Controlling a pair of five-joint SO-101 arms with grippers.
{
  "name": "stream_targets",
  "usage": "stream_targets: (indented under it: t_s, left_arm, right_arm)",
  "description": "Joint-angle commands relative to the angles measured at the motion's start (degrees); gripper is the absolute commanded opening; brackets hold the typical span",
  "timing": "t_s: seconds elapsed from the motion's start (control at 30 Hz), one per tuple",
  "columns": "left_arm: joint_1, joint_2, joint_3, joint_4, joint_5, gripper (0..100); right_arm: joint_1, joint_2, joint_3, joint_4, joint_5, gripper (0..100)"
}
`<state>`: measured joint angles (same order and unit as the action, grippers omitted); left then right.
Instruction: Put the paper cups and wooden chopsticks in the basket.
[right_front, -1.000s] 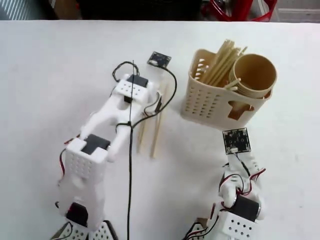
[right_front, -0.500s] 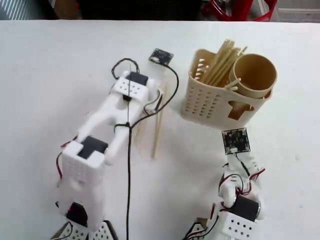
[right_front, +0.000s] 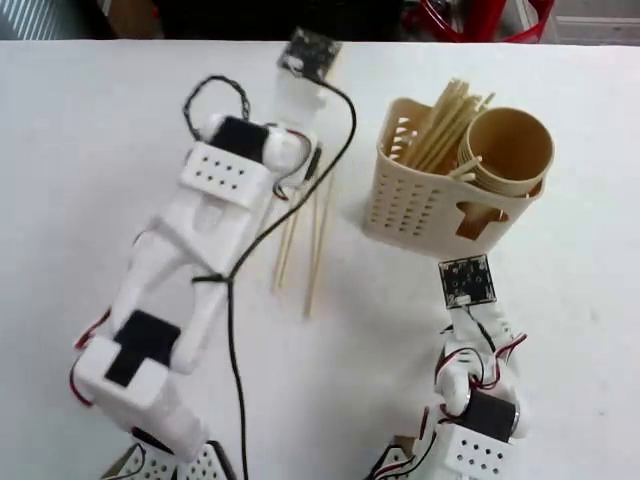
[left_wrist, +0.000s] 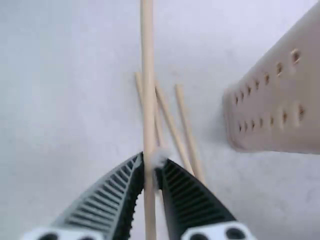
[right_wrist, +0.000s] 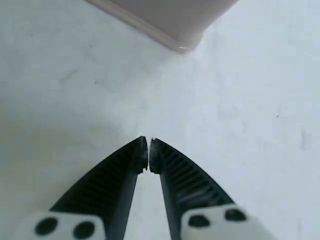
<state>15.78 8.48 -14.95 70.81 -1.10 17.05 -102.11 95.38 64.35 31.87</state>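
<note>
My left gripper (left_wrist: 150, 162) is clamped tight on one chopstick (left_wrist: 148, 75), which runs straight out ahead of the jaws. I judge that is so it can be tipped into the basket (right_front: 420, 205). The other loose chopsticks (right_front: 318, 250) lie near the middle of the table (right_front: 90, 120), just beside the basket. The basket stands nearer the far edge, with the paper cups (right_front: 510, 150) and a bundle of sticks (right_front: 440, 120) inside. My right gripper (right_wrist: 149, 152) is closed and empty near the basket's corner, out of the way. I can read no writing anywhere.
</note>
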Motion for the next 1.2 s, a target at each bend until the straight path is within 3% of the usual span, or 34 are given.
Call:
stream_targets:
  t_s: [0.0,0.17,0.37,0.5,0.6,0.7,0.9,1.03,1.17]
  left_arm:
    - [2.33,-10.51,-9.93,2.55,-0.70,2]
    - [10.15,-17.10,-20.31,0.88,-3.69,2]
    - [20.00,-23.16,-22.77,-0.79,-9.67,2]
    - [24.31,-32.57,-16.62,2.81,-9.41,2]
    - [25.89,-42.51,-5.01,2.20,-9.67,2]
    - [25.63,-52.97,11.25,-5.54,-9.76,2]
    - [23.43,-60.62,36.75,-36.04,-15.47,2]
    - [23.87,-52.53,37.01,-48.53,-19.69,2]
    - [23.52,-36.88,23.82,-50.55,-19.60,2]
  right_arm:
    - [-0.22,-0.57,0.00,-0.92,0.26,2.5]
    - [-0.22,-0.57,-0.09,-0.92,0.18,2.4]
    - [-0.22,-0.57,-0.09,-0.92,0.18,2.4]
    - [-0.22,-0.57,-0.09,-0.92,0.18,2.4]
    - [-0.40,-0.57,-0.09,-0.92,0.18,2.4]
    - [-0.40,-0.57,-0.09,-1.01,0.18,2.4]
    - [-0.48,-0.57,-0.09,-1.01,0.18,2.4]
    - [-0.48,-0.57,-0.09,-1.01,0.18,2.4]
    - [-0.48,-0.57,-0.09,-1.01,0.18,2.4]
